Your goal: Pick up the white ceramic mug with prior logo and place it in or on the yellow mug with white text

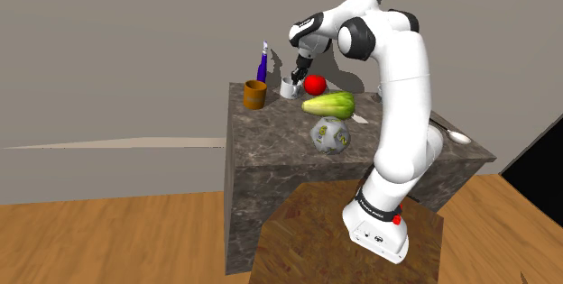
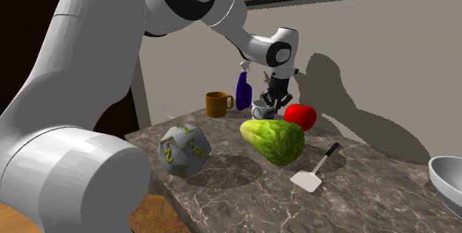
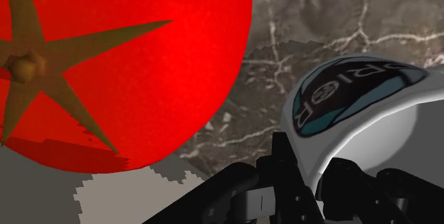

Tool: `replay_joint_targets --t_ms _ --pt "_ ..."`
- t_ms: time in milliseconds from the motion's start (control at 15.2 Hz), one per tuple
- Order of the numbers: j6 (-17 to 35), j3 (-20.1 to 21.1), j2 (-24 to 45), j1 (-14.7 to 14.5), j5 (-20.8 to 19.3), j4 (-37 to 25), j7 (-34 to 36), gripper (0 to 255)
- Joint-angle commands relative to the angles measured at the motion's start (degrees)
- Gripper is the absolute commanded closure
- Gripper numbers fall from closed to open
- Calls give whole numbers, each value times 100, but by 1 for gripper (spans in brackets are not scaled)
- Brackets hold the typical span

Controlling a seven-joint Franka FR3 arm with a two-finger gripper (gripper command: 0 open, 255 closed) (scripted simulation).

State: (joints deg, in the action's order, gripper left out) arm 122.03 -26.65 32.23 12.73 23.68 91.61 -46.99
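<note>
Two black fingers [image 3: 288, 166] of your gripper [image 3: 316, 169] are close together. They pinch the wall of the white mug [image 3: 370, 126], with one finger outside it and one inside. Your arm [image 1: 401, 102] reaches over the counter [image 2: 370, 209] and the gripper comes down on the mug from above. The white mug looks to stand on the counter, at the back near the wall. A red tomato [image 2: 300, 115] is just beside it on the second exterior view's right. The brown mug [image 2: 217, 104] is near it on that view's left, and the two mugs do not touch. A blue spray bottle [image 2: 243, 91] stands behind, between the two mugs. From the wrist you see things the far cameras do not make plain: a dark round logo with pale letters on the white mug, and the brown star on top of the tomato. The second exterior view shows you the front of the counter well. There a white spatula [image 2: 315, 172] lies flat and a grey bowl [image 2: 446, 183] sits at the edge. The shoulder view shows you the brown stand [image 1: 307, 219], the wood floor [image 1: 108, 237] and a black area [image 1: 541, 174] past the counter. Count them: two mugs, one tomato, one green lettuce [image 2: 274, 140], one grey many-sided die [image 2: 183, 150], one bottle, one spatula and one bowl.
</note>
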Motion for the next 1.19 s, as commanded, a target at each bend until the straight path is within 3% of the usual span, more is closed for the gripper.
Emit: replay_joint_targets --t_ms 0,330,1122 --pt "0 0 0 0 0 0 0 255" --pt "1 0 1 0 0 0 0 255" --pt "-710 -135 -349 -44 -242 -407 213 255"
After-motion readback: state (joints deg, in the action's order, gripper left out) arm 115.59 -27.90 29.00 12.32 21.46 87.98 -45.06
